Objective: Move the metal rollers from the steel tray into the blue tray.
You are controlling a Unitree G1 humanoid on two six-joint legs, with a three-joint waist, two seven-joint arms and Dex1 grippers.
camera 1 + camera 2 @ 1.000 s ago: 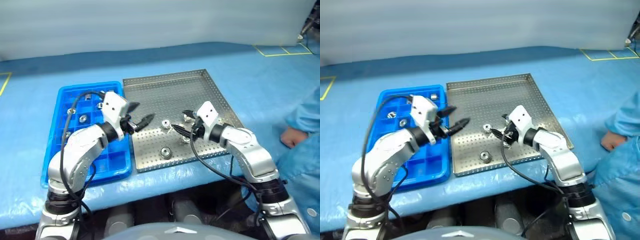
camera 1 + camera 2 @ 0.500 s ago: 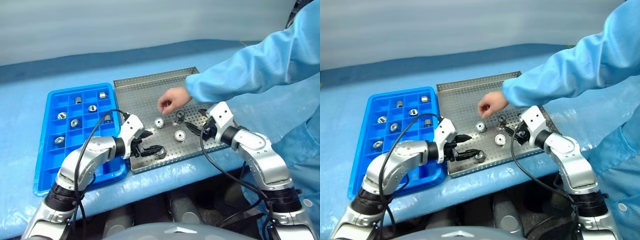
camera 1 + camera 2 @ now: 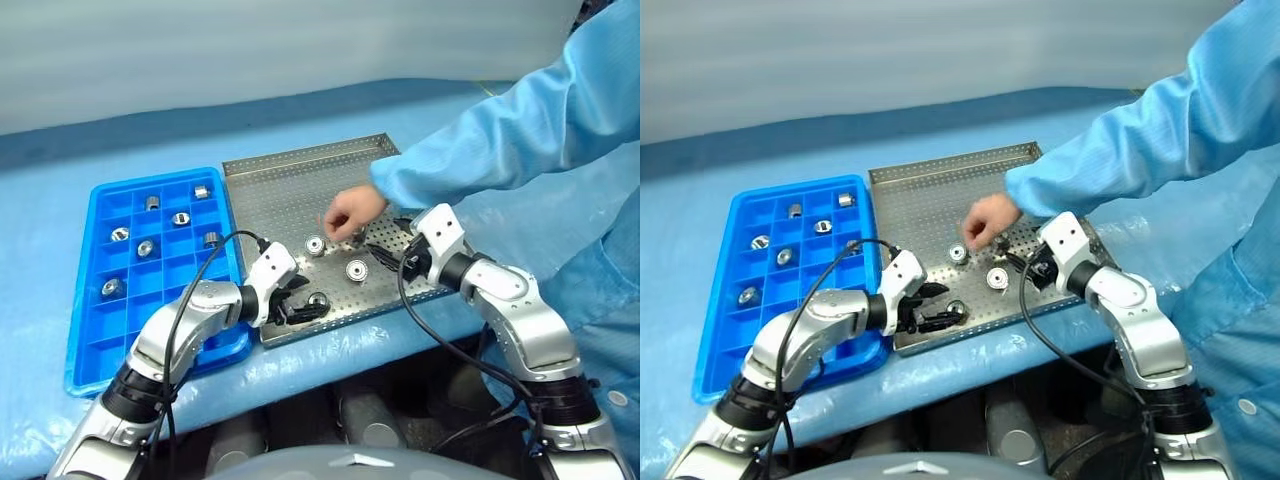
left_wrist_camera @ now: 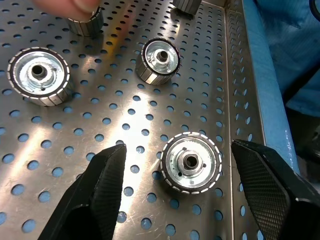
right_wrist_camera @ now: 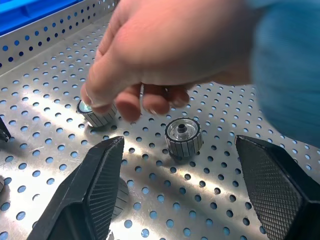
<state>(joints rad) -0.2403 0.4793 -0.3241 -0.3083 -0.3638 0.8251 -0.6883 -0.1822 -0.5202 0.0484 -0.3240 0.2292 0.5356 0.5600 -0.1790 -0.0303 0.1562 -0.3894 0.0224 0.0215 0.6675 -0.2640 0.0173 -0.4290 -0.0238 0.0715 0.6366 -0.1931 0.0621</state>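
No readable brand, label or writing on anything. Left tool (image 3: pixel 298 303) sits low over the near-left part of the steel tray (image 3: pixel 290 180), arm bent in from the left, pointing down and across toward the right; fingers (image 4: pixel 100 190) spread wide w/ one of the metal rollers (image 4: pixel 190 161) lying flat between them, not gripped, gaps on both sides. Right tool (image 3: pixel 385 255) hovers over the tray's right side, forearm angled in from the right, pointing left and slightly down; fingers (image 5: pixel 95 185) also apart, nothing held, a roller (image 5: pixel 183 136) standing on the perforated floor ahead of them. A person's hand (image 3: pixel 350 210), in a light blue sleeve (image 3: pixel 480 140), reaches in from the right over the tray centre, fingertips at or just above another roller (image 5: pixel 95 114); contact can't be told. Approx. five rollers are on the steel tray: near-left one, two mid-tray (image 3: pixel 314 245) (image 3: pixel 356 269), one toward the right, plus the one under the hand. Blue tray (image 3: pixel 95 350) lies just left of the steel tray, edges close together, on the blue-covered desk (image 3: pixel 90 140); six rollers sit in separate compartments in its far half, e.g. (image 3: pixel 146 248).
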